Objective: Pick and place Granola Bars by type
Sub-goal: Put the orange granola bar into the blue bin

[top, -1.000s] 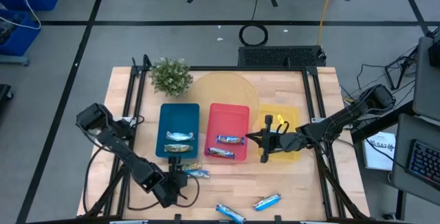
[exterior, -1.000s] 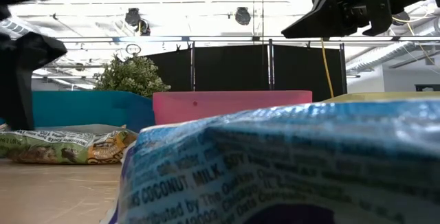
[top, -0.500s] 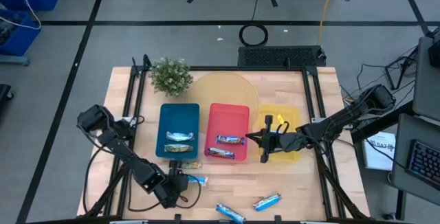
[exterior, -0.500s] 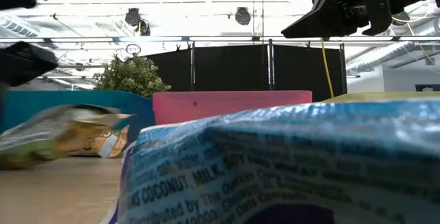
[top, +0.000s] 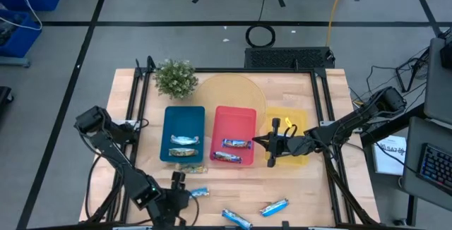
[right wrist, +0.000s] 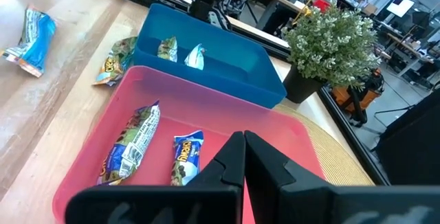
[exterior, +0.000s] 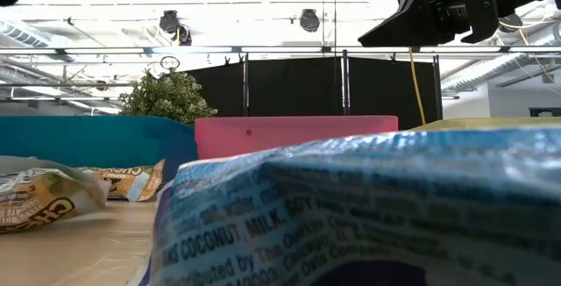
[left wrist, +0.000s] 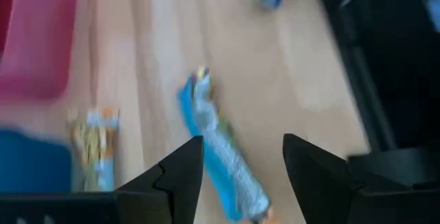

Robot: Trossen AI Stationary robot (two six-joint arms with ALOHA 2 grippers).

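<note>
— Where do we stand with the granola bars?

— Two lie in the blue tray point(top: 184, 120), two in the red tray point(top: 234, 120). One tan-yellow bar point(top: 189, 168) sits on the wood just below the blue tray's lower edge, a blue bar point(top: 198, 192) lies lower left of centre, and two more blue bars point(top: 236, 219) point(top: 273, 207) lie along the bottom edge of the high view. The yellow tray point(top: 298, 125) sits to the right of the red one.

— And our grippers?

— Our left gripper point(left wrist: 237, 165) is at the lower left of the table with its fingers point(left wrist: 180, 170) spread apart and nothing between them — in the left wrist view the blue bar lies below the gap. Our right gripper point(top: 258, 142) hangs over the red tray's right edge, fingers pressed together, holding nothing.

— How do we expect that bar to handle?

— Light, we'd judge, with a crinkly, slick wrapper that may slide on the wood. The sealed ends are thin and floppy, so we'd close across the narrow width at the middle, where the bar itself gives the fingers something firm — gently, since granola can crumble.
</note>
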